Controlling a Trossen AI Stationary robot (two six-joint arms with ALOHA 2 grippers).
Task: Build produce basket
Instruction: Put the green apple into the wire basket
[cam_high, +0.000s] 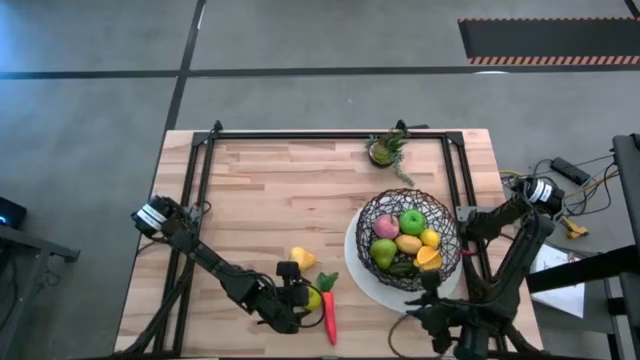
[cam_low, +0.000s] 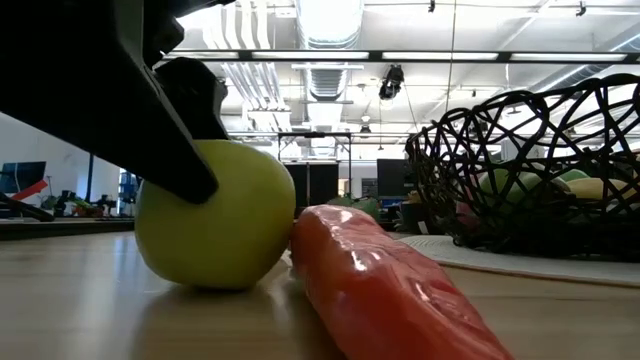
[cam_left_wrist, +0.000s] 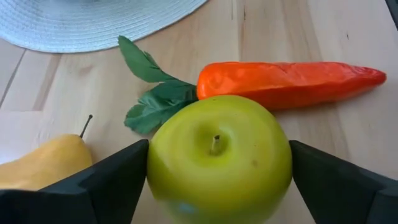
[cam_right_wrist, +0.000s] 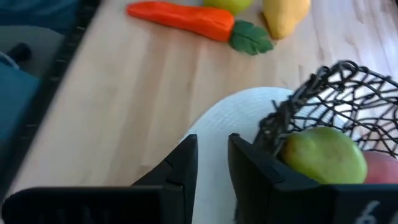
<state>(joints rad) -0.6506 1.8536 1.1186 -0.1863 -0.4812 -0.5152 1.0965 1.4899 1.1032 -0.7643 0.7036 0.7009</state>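
Note:
A green apple (cam_left_wrist: 217, 155) sits stem up on the table near the front edge, touching a red carrot (cam_left_wrist: 286, 84) with green leaves. A yellow pear (cam_left_wrist: 43, 163) lies beside them. My left gripper (cam_high: 305, 298) is closing on the apple. The dark wire basket (cam_high: 408, 238) stands on a white plate (cam_high: 365, 268) at the right and holds several fruits. My right gripper (cam_right_wrist: 212, 155) hangs over the plate's near edge beside the basket, empty, its fingers shut to a narrow slit. My left gripper is about to pinch the apple's two opposite sides (cam_left_wrist: 155, 168) at its widest girth between the two fingers (cam_left_wrist: 118, 180). The fingers come slanting down from the table's left. The apple stands upright with its underside (cam_low: 215, 280) on the table.
A small potted plant (cam_high: 387, 150) stands at the table's far edge. The carrot (cam_high: 328, 312) lies right of the apple, the pear (cam_high: 302, 259) just beyond it. Bare wood lies across the table's left and middle.

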